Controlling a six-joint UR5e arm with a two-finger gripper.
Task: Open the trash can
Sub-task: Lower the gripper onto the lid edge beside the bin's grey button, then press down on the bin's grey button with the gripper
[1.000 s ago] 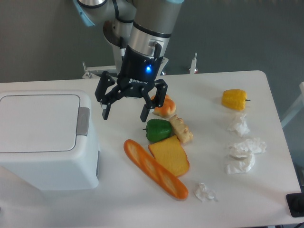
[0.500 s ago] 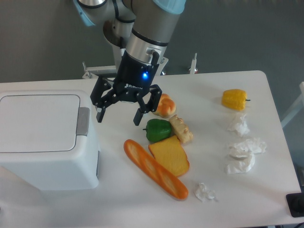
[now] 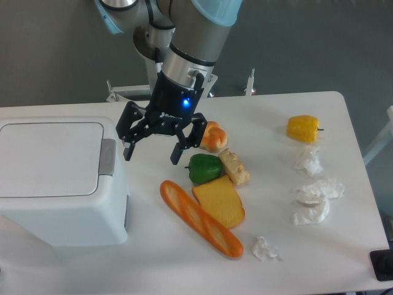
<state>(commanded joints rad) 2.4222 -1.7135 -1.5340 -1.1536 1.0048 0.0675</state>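
Note:
The trash can (image 3: 58, 184) is a large white boxy bin at the left of the table, its flat lid (image 3: 50, 158) down and a grey latch button (image 3: 107, 157) on its right edge. My gripper (image 3: 151, 155) hangs open just right of that latch, fingers pointing down with nothing between them. Its left fingertip (image 3: 128, 153) is a short way from the latch, not touching it.
Right of the gripper lie a green pepper (image 3: 204, 168), a bread roll (image 3: 212, 136), a baguette (image 3: 201, 218), a yellow cheese wedge (image 3: 219, 201) and a small pastry (image 3: 234, 166). A yellow pepper (image 3: 303, 128) and crumpled paper balls (image 3: 317, 192) sit at the right side.
The gripper has shifted left toward the trash can's latch and stayed open. The trash can and the food have not moved.

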